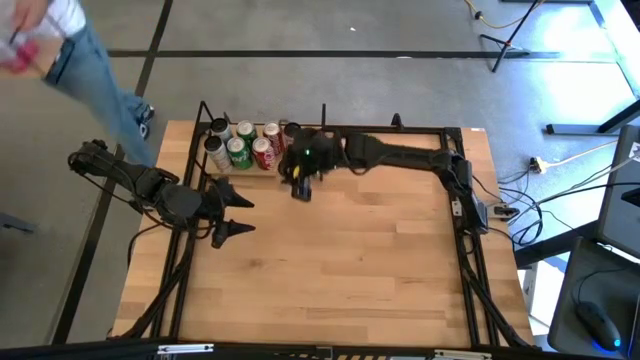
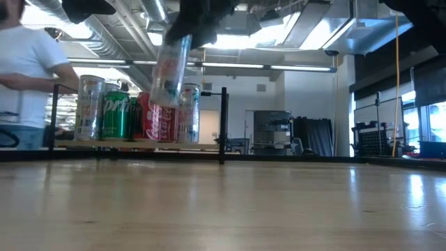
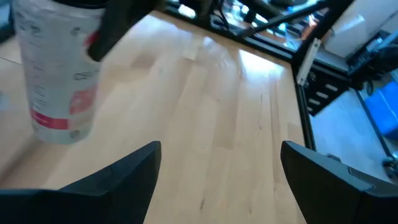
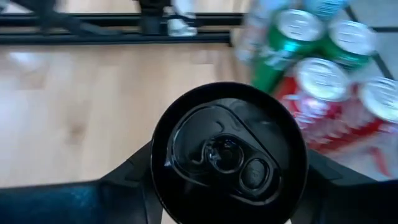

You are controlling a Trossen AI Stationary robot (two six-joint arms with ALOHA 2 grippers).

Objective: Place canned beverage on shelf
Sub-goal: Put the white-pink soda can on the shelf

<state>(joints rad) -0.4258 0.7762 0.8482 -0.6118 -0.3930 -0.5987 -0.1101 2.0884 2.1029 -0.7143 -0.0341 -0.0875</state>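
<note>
The cans [image 1: 243, 146] stand crowded on the shelf [image 2: 77, 143], but my way there is open. To their right the shelf's black rod [image 2: 223, 125] stands. The table [image 1: 340, 270] is free in the middle.

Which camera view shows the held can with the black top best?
The low view: the pale can with the black top hangs tilted in the right gripper. Right wrist view shows only its top; left wrist its side; high view hides it.

Left gripper [image 3: 221, 180] gapes wide over the table [image 3: 205, 112]; pale can [image 3: 59, 74] beyond.
</note>
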